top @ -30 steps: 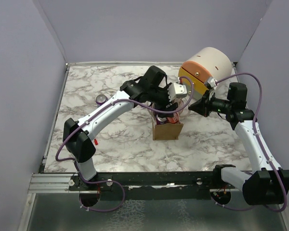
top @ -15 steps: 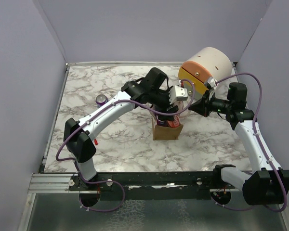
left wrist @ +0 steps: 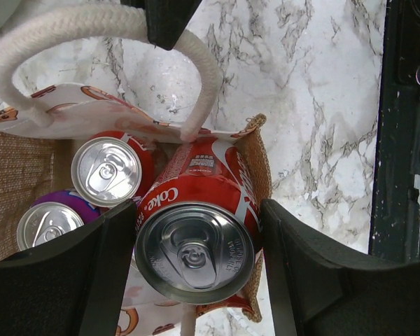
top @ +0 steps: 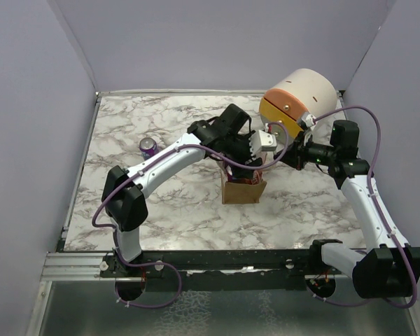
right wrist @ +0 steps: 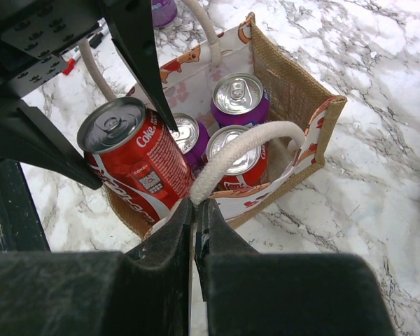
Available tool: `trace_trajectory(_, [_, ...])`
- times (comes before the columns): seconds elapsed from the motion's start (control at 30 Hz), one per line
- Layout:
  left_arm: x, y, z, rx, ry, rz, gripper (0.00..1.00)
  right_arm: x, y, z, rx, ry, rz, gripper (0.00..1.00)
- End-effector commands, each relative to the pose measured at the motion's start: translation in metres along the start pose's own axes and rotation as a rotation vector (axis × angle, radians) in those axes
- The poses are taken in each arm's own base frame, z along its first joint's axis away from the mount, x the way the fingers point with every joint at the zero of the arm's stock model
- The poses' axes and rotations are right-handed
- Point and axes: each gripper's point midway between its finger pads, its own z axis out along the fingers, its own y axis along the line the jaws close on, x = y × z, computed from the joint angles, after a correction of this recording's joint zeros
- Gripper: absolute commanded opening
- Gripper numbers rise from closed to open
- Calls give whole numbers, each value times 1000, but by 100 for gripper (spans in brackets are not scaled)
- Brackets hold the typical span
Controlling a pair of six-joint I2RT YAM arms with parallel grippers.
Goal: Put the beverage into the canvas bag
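Marble table (top: 168, 210) held the bag (top: 243, 189) mid-frame. Left gripper (left wrist: 199, 260) pinched the Coke can (right wrist: 136, 164), which looked half inside (three cans (right wrist: 240, 98) already in); right gripper (right wrist: 194, 210) squeezed a handle (right wrist: 245, 147). Letting go was left.

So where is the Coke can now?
In the left wrist view the Coke can sits between the jaws of the left gripper, at the mouth of the canvas bag, right of a red can.

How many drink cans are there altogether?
5. One Coke can held by the left gripper at the canvas bag's mouth; three inside: far purple can, middle purple can, red can; a loose purple can on the table. More may be hidden.
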Motion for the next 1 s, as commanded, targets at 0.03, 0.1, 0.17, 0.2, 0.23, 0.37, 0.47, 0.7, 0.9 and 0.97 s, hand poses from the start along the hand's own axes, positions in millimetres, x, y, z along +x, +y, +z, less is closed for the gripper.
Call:
trace_trajectory(0.03, [-30,-15,1,82,-93,75,0,-4,4,-2,-14,-16,-14,1])
trace_trajectory(0.1, [-29,-16,3,81,-81,93,0,-3,3,-2,-12,-15,-14,1])
trace_trajectory(0.17, [-25,-13,8,62,-52,109,0,-3,3,-2,-12,-16,-15,1])
trace_trajectory(0.2, [-23,-12,10,55,-40,116,0,-4,3,-2,-12,-16,-15,1])
trace_trajectory(0.23, [-21,-10,13,49,-29,123,0,-4,3,-1,-12,-16,-15,1])
trace_trajectory(0.37, [-11,-9,22,49,20,148,0,-3,3,-1,-11,-14,-12,1])
trace_trajectory(0.47, [-6,-10,28,63,52,170,0,-3,3,-2,-10,-15,-14,1])
trace_trajectory(0.7, [4,-12,39,101,92,197,0,-3,5,-3,-10,-18,-18,1])
trace_trajectory(0.9, [9,-18,44,141,99,183,5,-2,6,-3,-8,-18,-20,1])
trace_trajectory(0.97, [12,-20,46,155,104,172,8,-2,6,-3,-8,-18,-20,1])
